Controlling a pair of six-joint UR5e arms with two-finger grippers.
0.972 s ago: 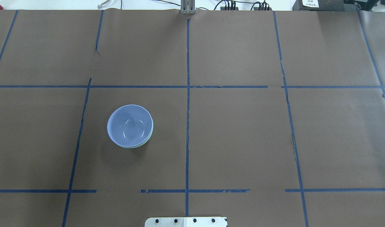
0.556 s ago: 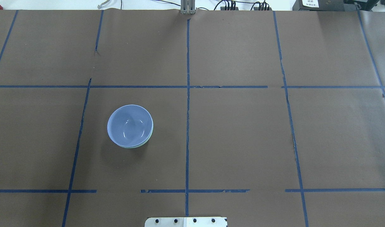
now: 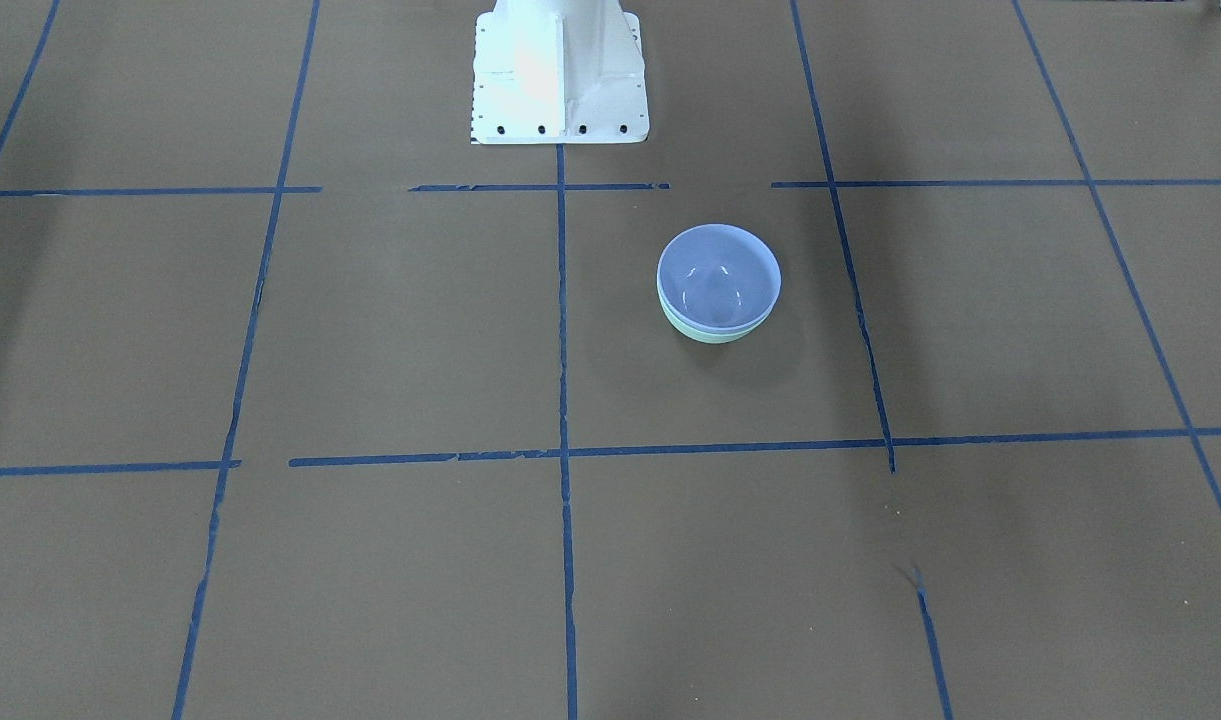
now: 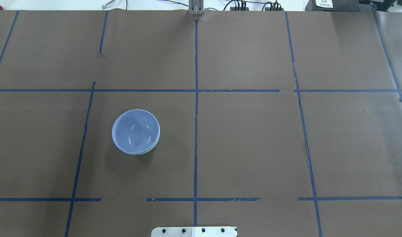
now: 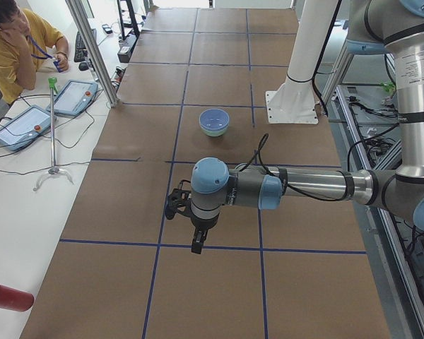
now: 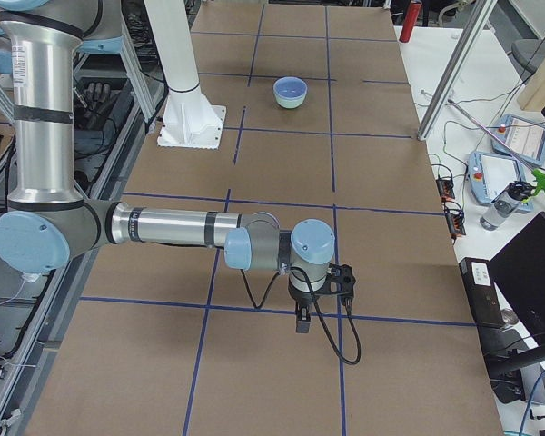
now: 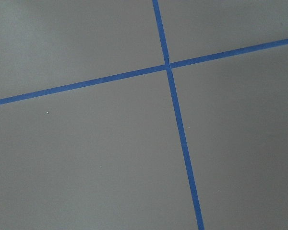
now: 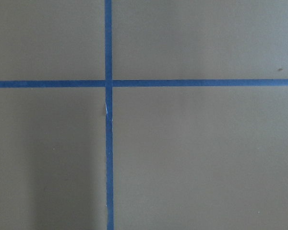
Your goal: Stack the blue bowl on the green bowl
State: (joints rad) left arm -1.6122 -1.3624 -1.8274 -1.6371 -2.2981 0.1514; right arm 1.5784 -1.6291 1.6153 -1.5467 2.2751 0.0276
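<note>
Closest to us, at the robot-side edge of the brown paper-covered bench [image 4: 253,148], sits the white metal base plate [image 4: 194,231]. Out toward the left end of the bench our left hand [image 5: 196,246] hangs above a crossing of the blue tape lines [image 7: 169,66]. Our right hand [image 6: 302,322] does the same toward the right end. Both show only in the side views, so we cannot tell whether their fingers are apart or together. Neither carries anything that we can see.

Further out, in the left half of the bench and well clear of both hands, the small glossy periwinkle-blue bowl [image 3: 718,275] sits nested inside the small glossy mint-green bowl [image 3: 715,334]. Only a thin green crescent shows below the blue rim.

We judge the stacking itself done, so the step in hand is to leave it undisturbed. To do that well we should keep both arms high and out at the ends of the bench, and make no sweep across the left half. We should also check the seat. The blue rim looks level and roughly concentric, and the crescent is probably only the camera angle. If we doubted it, a light press straight down would serve better than a sideways nudge, as glossy bowls probably slide easily.

At the far edge lie cables, a metal bracket and a dark box with a white label.
</note>
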